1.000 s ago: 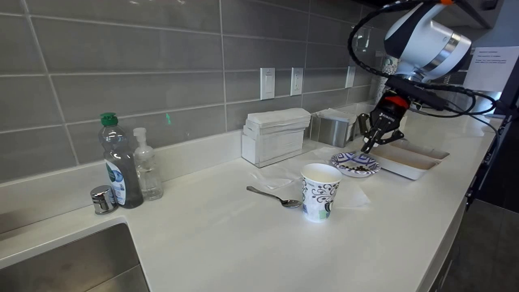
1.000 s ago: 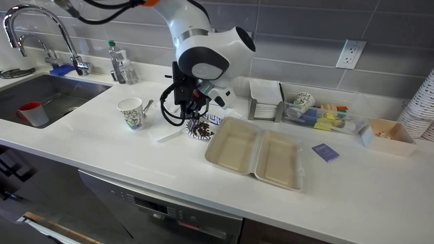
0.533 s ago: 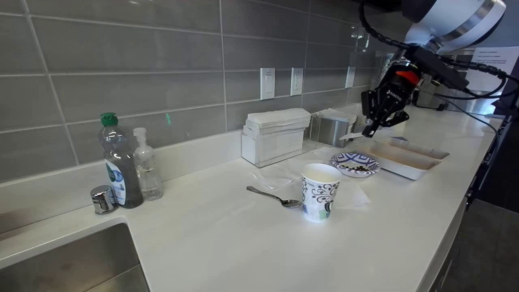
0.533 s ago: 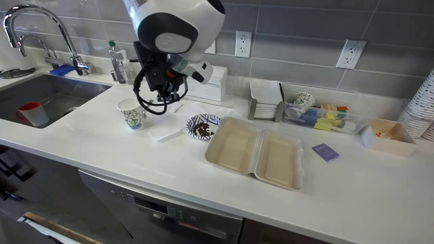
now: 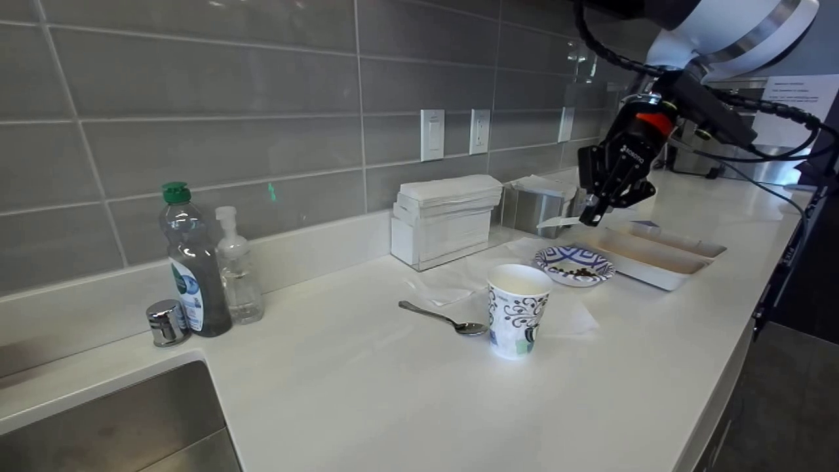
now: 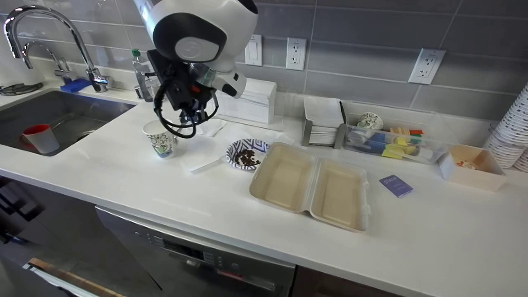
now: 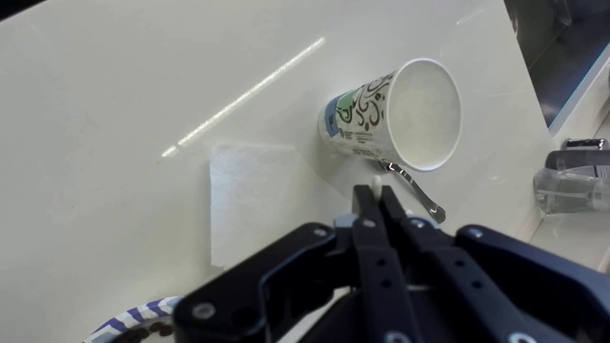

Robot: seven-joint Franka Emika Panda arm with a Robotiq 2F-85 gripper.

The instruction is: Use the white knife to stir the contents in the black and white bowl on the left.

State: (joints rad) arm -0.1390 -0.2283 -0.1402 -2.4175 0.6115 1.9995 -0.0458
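The black and white bowl, a shallow dish with a dark blue-and-white rim and dark brown bits inside, sits on the counter in both exterior views (image 5: 567,254) (image 6: 236,149). Part of its rim shows at the bottom left of the wrist view (image 7: 136,314). My gripper (image 5: 592,219) is shut on the white knife (image 5: 556,223) and holds it up on the sink side of the bowl, apart from it. In an exterior view the knife sticks out sideways towards the wall. In the wrist view only its small white end shows between the fingertips (image 7: 376,190); the rest is hidden.
A white patterned cup (image 5: 520,314) with pale contents stands beside a metal spoon (image 5: 432,313) and thin napkins (image 7: 257,200). An open takeout box (image 6: 312,185) lies beside the bowl. Napkin stacks (image 5: 446,223) stand along the wall. A sink (image 6: 103,108) is at the far end.
My gripper was low at the bowl one second ago. It has risen clear with the knife, now visible, then shifted slightly towards the sink. The bowl and cup have not moved.
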